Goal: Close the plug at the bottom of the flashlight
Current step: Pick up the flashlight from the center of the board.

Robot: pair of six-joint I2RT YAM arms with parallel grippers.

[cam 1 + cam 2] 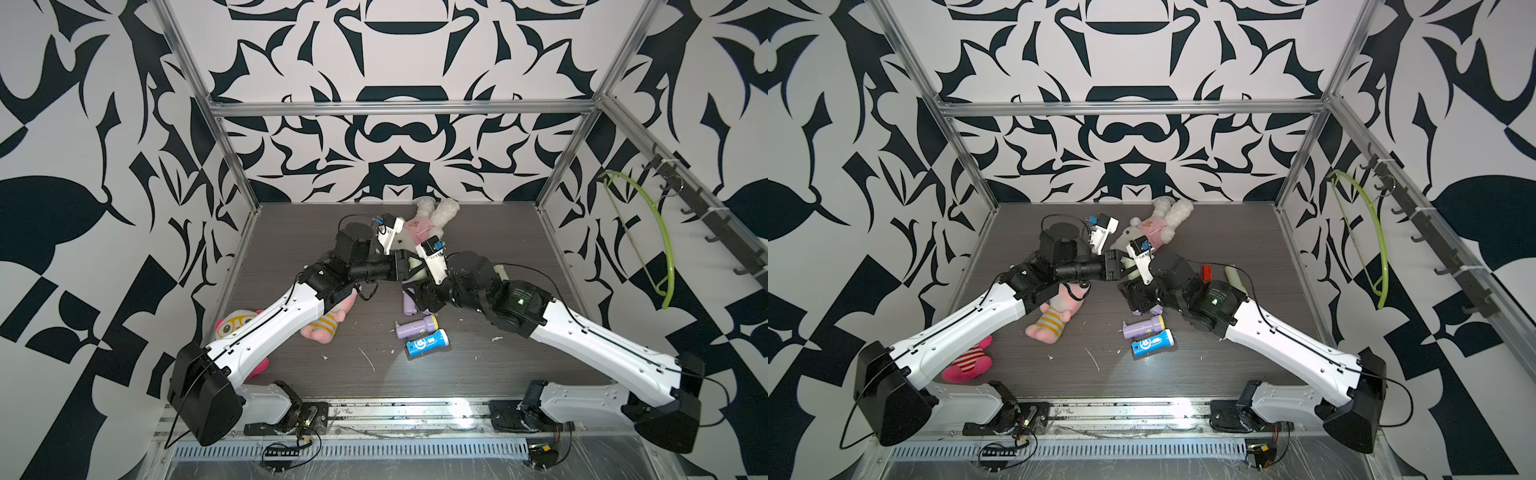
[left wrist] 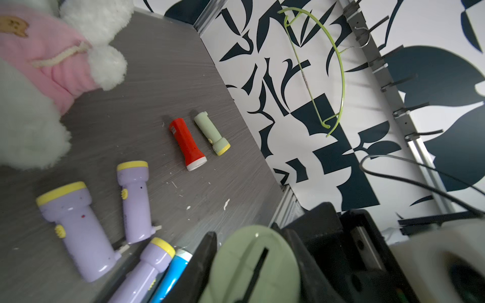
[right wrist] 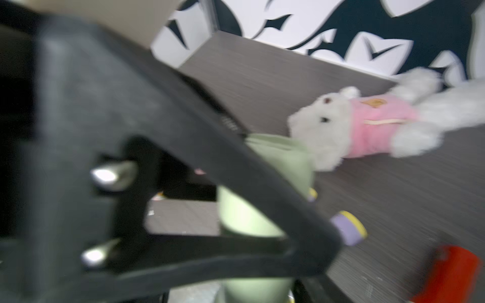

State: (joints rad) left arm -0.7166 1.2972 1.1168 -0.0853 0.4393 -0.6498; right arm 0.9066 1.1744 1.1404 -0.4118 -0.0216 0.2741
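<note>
- The green flashlight (image 2: 252, 265) is held off the tabletop (image 1: 478, 361), near the white plush (image 1: 424, 224), on its side towards the arm bases. Its bottom end, crossed by a dark slot, is shown in the left wrist view. Whether the plug is folded in cannot be told.
- That end is clamped by the fingers of the left gripper (image 2: 250, 234), one on each side.
- The right gripper (image 1: 415, 291) is seen blurred against the flashlight's body, so whether its fingers are apart or together cannot be told.
- A slip is judged the main risk. Smooth plastic gripped by one end could be twisted or pushed out when the plug is pressed, and dropped onto a purple flashlight lying nearer the plush.
- No writing can be read. A round white emblem is seen on the blue flashlight (image 1: 428, 343), a small sticker on the red flashlight (image 2: 187, 144), and a bear patch on the plush's pink dress.
</note>
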